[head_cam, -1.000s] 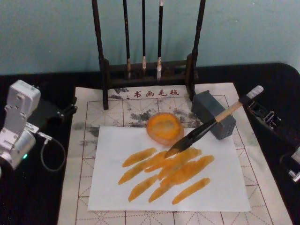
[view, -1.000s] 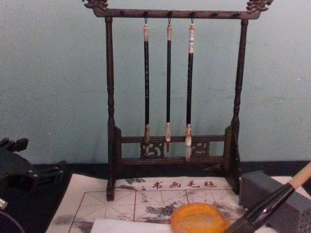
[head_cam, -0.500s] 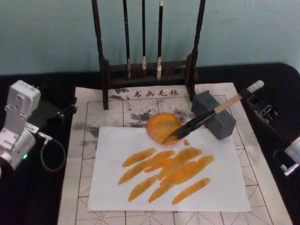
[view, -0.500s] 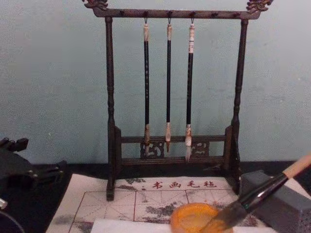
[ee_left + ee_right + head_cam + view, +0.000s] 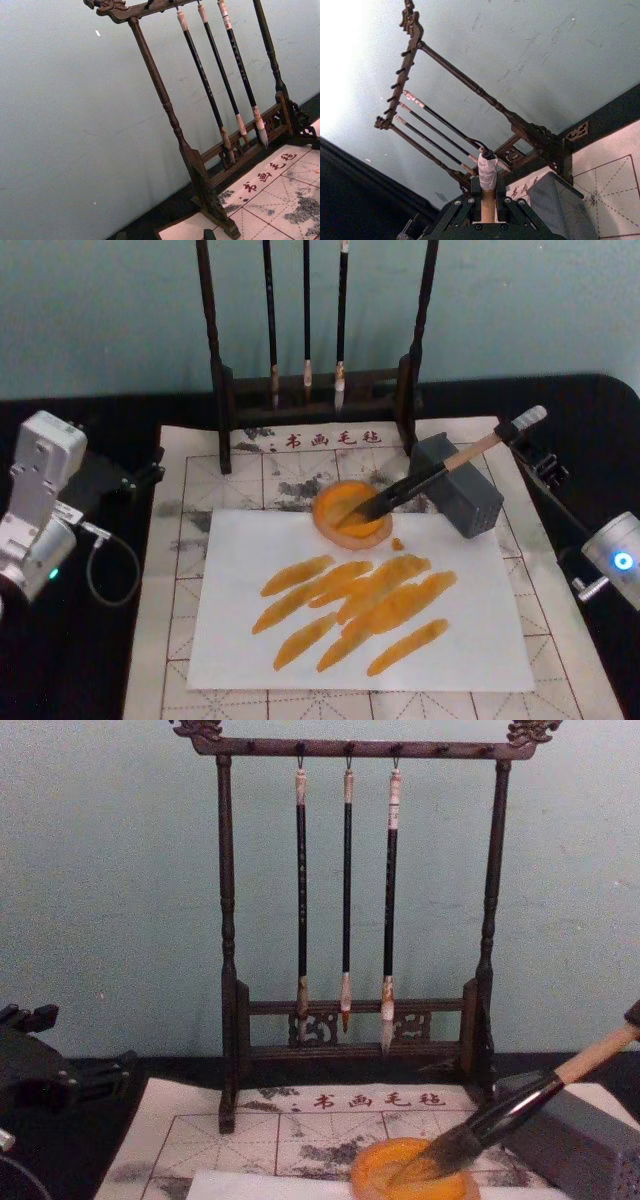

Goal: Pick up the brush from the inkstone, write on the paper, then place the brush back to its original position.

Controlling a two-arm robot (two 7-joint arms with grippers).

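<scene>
The brush (image 5: 430,476) slants down from the right, its dark tip inside the round orange inkstone (image 5: 340,523). My right gripper (image 5: 510,437) is shut on the pale handle near its taped top end, to the right of the dish. In the right wrist view the fingers (image 5: 456,212) clamp the handle (image 5: 488,204). The chest view has the brush (image 5: 520,1107) with its bristles dipping into the inkstone (image 5: 385,1182). The white paper (image 5: 470,630) lies in front of the dish, with several orange strokes across it. My left gripper (image 5: 112,480) rests at the far left, off the mat.
A grey block (image 5: 462,492) stands right of the dish, under the brush shaft. A dark wooden rack (image 5: 218,390) with three thin brushes (image 5: 346,900) stands at the back. A beige grid mat (image 5: 180,570) lies under everything on the black table.
The brush lifted off the paper and moved back towards the rack. Its tip went from the orange strokes into the inkstone. The right gripper moved back with it. The left arm stayed still.
</scene>
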